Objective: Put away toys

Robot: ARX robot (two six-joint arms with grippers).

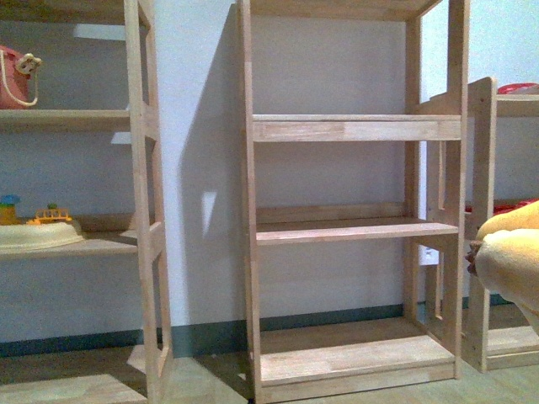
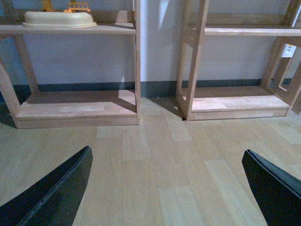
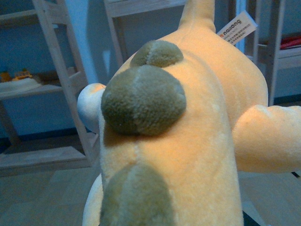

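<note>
Left shelf unit [image 1: 143, 210]: a pink toy [image 1: 17, 76] is seen at the left edge of the upper shelf. A cream tub [image 1: 38, 236] carrying small yellow pieces is set on the shelf below, also toward the left edge.

Left gripper [image 2: 167, 188]: released. The black fingers [image 2: 56, 193] are spread wide apart, and only the wood floor [image 2: 155, 155] is seen between them. It is pointed at the bases of the left and middle units.

Middle shelf unit [image 1: 354, 227]: stood against the wall, near the left unit.

Right shelf unit [image 1: 484, 219]: just beside the middle one and partly cut off. Red items [image 1: 518, 87] are seen on its upper shelf.

Plush toy [image 1: 514, 261]: seen at the far right of the front view, in front of the right shelf unit and on none of its shelves. The right wrist view is filled by it at close range. Its orange-yellow body, olive patches [image 3: 143, 99] and white tag [image 3: 237, 28] are shown there.

Right gripper: hidden behind the plush toy, so its grip cannot be told.
</note>
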